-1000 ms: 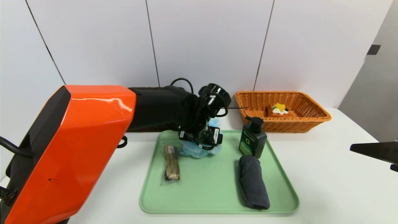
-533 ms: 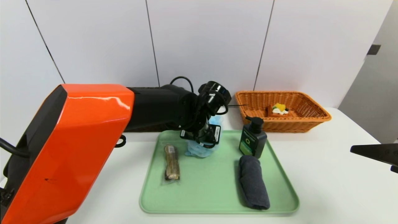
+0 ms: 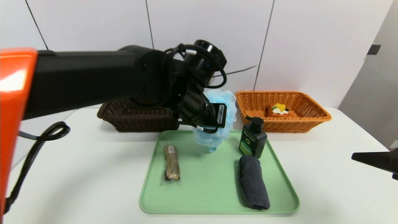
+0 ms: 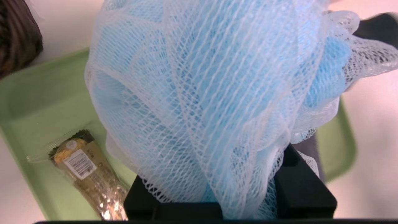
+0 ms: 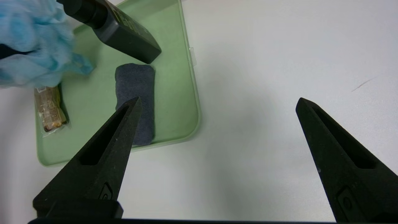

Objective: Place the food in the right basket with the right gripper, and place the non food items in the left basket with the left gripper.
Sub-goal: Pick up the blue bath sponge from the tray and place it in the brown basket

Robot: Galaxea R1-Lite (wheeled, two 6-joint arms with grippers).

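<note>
My left gripper (image 3: 213,133) is shut on the light-blue bath puff (image 3: 229,104) and holds it in the air over the back of the green tray (image 3: 211,189); its fingertips are buried in the mesh (image 4: 202,77). On the tray lie the wrapped bar (image 3: 171,162), the dark grey towel (image 3: 253,182) and the upright black pump bottle (image 3: 252,141). The waffle (image 3: 279,109) sits inside the orange right basket (image 3: 314,119). Behind my left arm stands the dark brown left basket (image 3: 130,121). My right gripper (image 5: 217,102) hovers open over bare table right of the tray.
The tray's raised rim (image 5: 196,93) lies just left of my right gripper. White wall panels close the back of the table. My left forearm spans the head view from the left, hiding part of the brown basket.
My left gripper closed on the bath puff and lifted it off the tray; the arm rose, uncovering the brown basket. The right gripper stayed put.
</note>
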